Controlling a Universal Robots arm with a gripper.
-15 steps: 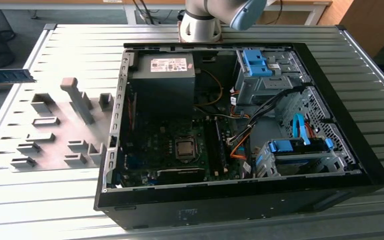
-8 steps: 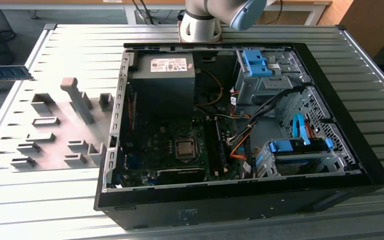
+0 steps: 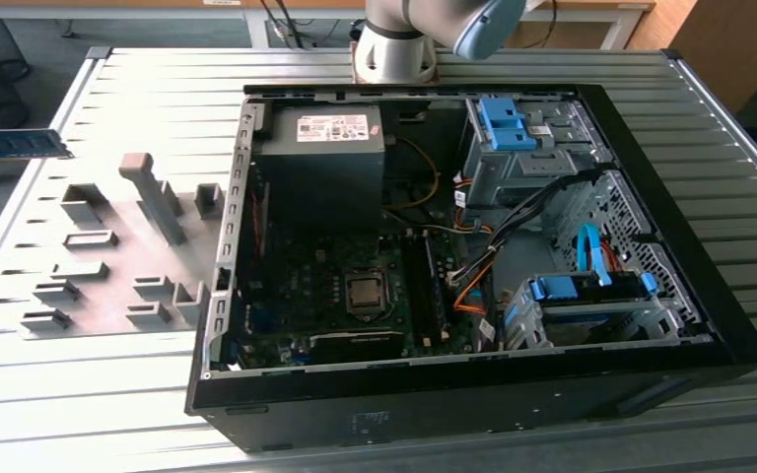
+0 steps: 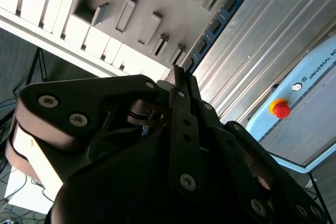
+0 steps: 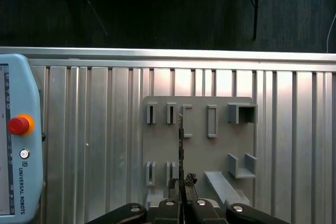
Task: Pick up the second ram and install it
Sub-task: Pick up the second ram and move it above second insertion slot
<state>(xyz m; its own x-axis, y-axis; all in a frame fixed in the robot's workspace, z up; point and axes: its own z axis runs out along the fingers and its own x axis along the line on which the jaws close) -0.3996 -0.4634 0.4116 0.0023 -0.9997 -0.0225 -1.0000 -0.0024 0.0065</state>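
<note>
Our tool [image 5: 182,183] is clamped on the second ram [image 4: 215,24], which we see over the grey holder plate [image 5: 199,150].

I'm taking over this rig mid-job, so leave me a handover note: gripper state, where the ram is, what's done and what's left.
Gripper: shut on the second ram, gripped near its middle.
Ram: held in the air by the grey holder plate, at the exterior view's left of the open computer case.
Done: the pickup.
Left: the install; the ram is not yet in the black motherboard slots.
</note>
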